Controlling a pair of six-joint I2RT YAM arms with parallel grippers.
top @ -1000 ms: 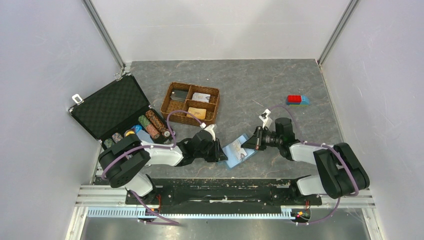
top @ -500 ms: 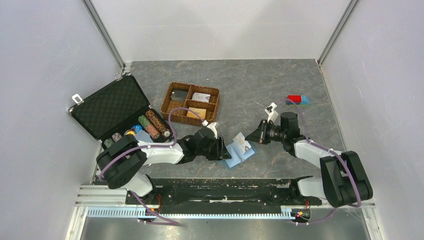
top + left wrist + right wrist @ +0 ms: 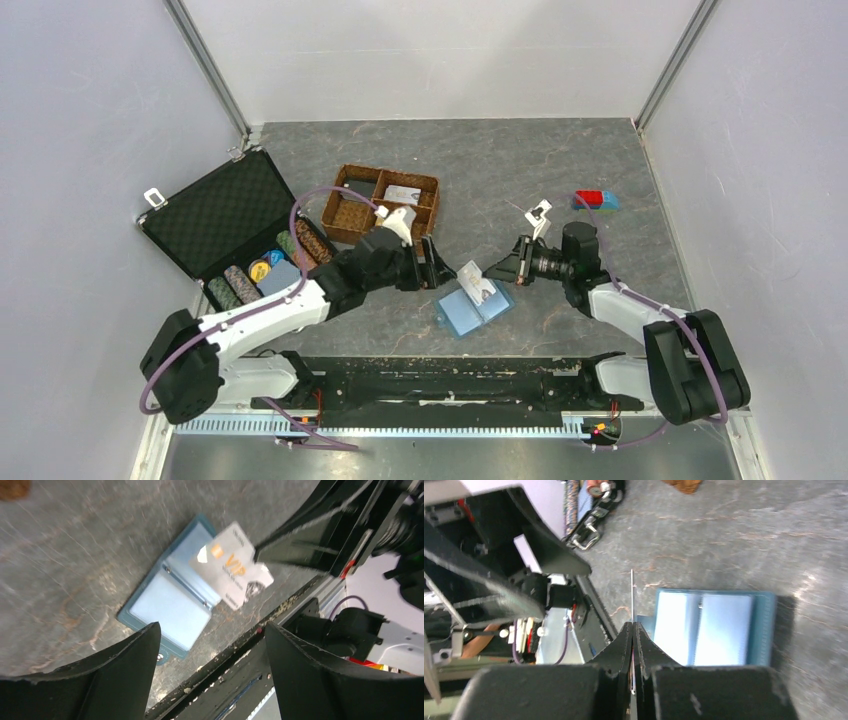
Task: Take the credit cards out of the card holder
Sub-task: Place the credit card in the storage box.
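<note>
The light-blue card holder [image 3: 468, 311] lies open and flat on the table near the front edge, its clear sleeves up [image 3: 172, 605] [image 3: 719, 625]. My right gripper [image 3: 499, 272] is shut on the middle of a long edge of a white credit card [image 3: 477, 283] printed with orange "VIP" [image 3: 234, 566], and holds it in the air just above the holder's right half. In the right wrist view the card [image 3: 632, 592] shows edge-on between the closed jaws [image 3: 633, 626]. My left gripper [image 3: 438, 272] hangs open and empty above the table, left of the holder [image 3: 212, 630].
A brown wicker tray [image 3: 405, 176] with cards in its compartments stands behind my left arm. An open black case [image 3: 220, 210] holding rows of poker chips [image 3: 312, 243] sits at the left. A red and blue block [image 3: 594, 200] lies at the far right. The black base rail [image 3: 440, 365] runs along the front.
My left gripper opened, let go of the holder and drew up and back to the left. My right gripper pulled the white card free and lifted it; the holder now lies flat.
</note>
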